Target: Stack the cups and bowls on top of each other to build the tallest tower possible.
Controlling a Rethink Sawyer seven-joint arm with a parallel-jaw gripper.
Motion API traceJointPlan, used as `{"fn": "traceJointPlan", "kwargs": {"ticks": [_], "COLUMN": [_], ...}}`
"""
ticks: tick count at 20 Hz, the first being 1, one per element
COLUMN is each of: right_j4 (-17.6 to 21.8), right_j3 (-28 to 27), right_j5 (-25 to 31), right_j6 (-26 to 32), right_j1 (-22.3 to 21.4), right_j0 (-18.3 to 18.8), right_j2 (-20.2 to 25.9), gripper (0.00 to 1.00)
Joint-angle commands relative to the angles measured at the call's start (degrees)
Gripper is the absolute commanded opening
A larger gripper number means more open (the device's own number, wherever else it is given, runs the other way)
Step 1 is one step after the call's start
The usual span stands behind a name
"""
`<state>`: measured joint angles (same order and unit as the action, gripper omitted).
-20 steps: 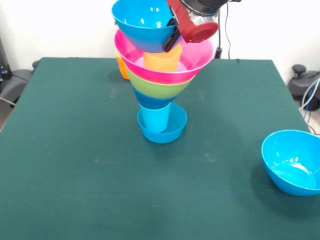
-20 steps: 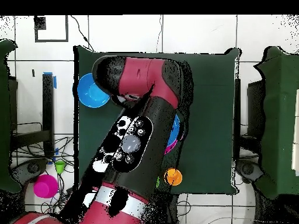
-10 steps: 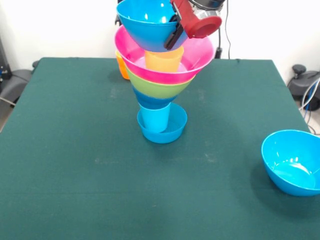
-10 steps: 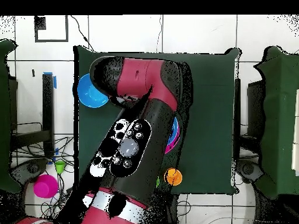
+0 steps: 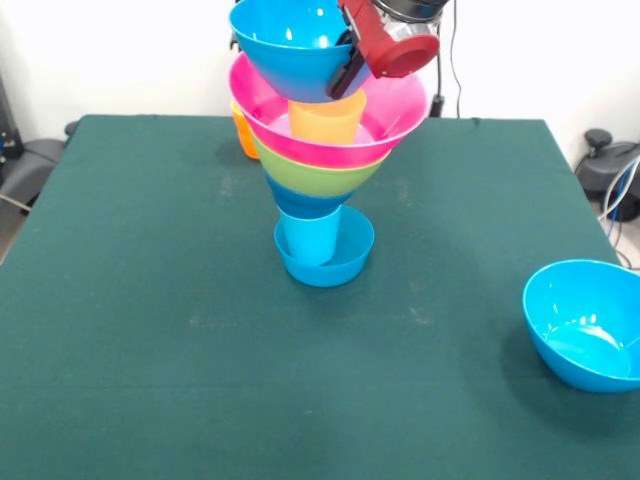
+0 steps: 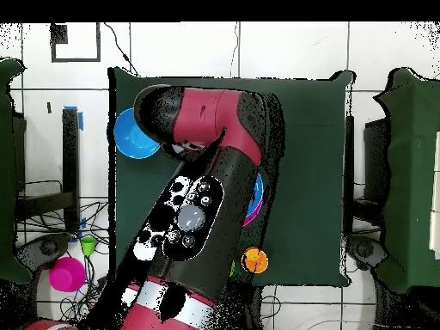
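Gripping the rim of a large bright blue plastic bowl point(image 5: 290, 48), the red and black hand point(image 5: 352, 62) is closed on the bowl's right edge, one finger inside and one outside, so the bowl hangs upright with its opening up, slightly tilted. Directly below the hand stands the multicoloured funnel-shaped tower of plastic cups and bowls point(image 5: 325, 170): a small blue bowl point(image 5: 345, 262) on the green desk point(image 5: 150, 330), a light blue cup in it, then blue, lime green and big pink ribbed bowls widening upward, with an orange translucent cup point(image 5: 325, 120) sitting in the pink one. The held bowl hovers over that orange cup, apparently so it can be set down on the cup as the next tier. Another large blue bowl point(image 5: 585, 325) lies well off to the side, below the hand, unused. An orange cup point(image 5: 242, 135) stands behind the tower. From overhead the arm point(image 6: 202, 206) hides most of the stack.
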<state>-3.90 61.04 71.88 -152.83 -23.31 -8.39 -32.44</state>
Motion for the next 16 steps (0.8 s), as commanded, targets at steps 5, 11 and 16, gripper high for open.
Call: {"fn": "traceJointPlan", "kwargs": {"ticks": [5, 11, 16], "right_j4": [1.84, 2.04, 2.00], "right_j3": [1.81, -2.49, -5.66], "right_j5": [-2.35, 0.70, 3.04], "right_j6": [-3.77, -2.61, -2.28], "right_j1": [1.31, 2.73, 3.79], "right_j0": [0.71, 1.65, 1.79], "right_j2": [3.60, 3.64, 3.72], "gripper": [0.00, 0.00, 0.00]}}
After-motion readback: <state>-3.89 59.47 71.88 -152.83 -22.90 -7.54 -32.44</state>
